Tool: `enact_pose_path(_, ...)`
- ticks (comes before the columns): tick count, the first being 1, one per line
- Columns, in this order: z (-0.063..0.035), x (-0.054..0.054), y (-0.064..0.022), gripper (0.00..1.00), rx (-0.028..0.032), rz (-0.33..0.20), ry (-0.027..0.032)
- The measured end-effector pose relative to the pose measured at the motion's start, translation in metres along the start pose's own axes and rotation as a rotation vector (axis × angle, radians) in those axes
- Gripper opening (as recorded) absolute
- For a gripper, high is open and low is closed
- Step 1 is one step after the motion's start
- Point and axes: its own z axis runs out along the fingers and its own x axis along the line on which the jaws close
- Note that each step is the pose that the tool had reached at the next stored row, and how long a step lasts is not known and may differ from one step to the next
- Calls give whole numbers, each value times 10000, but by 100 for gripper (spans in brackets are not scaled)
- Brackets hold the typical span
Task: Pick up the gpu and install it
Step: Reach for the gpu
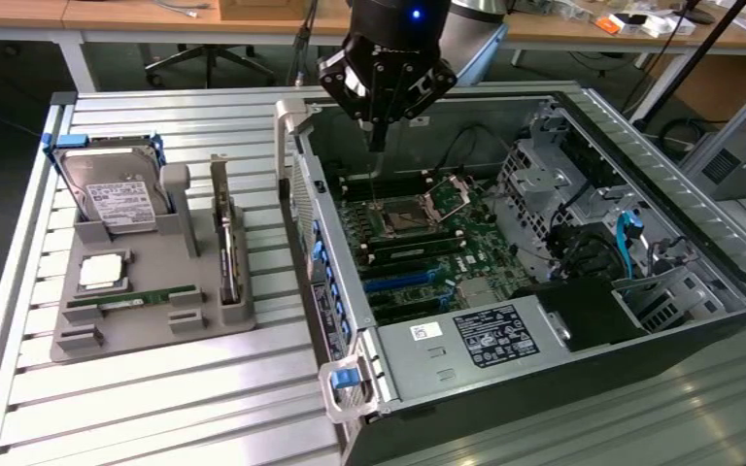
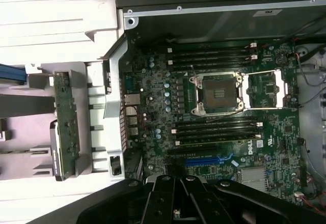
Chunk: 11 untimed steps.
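Above the open computer case (image 1: 542, 419), beside the grey holder (image 1: 140, 333), nothing is being installed yet: the gpu (image 1: 226, 248) is standing edgewise in that holder, untouched. The gripper (image 1: 376, 142) is hovering clenched and empty over the motherboard (image 2: 153, 107), whose small printed badge (image 2: 260, 143) is reading Dell.

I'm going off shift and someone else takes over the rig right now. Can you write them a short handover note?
Gripper: shut, holding nothing, hanging over the open computer case, above the motherboard.
Gpu: standing on edge in the grey holder on the table, at the exterior view's left of the case, untouched.
Done: nothing yet.
Left: the gpu is not picked up and not installed.
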Motion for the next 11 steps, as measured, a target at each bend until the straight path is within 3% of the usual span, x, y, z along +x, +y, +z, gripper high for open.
enact_pose_path(11, -1, 45, -3, 11, 0, -1, 0)
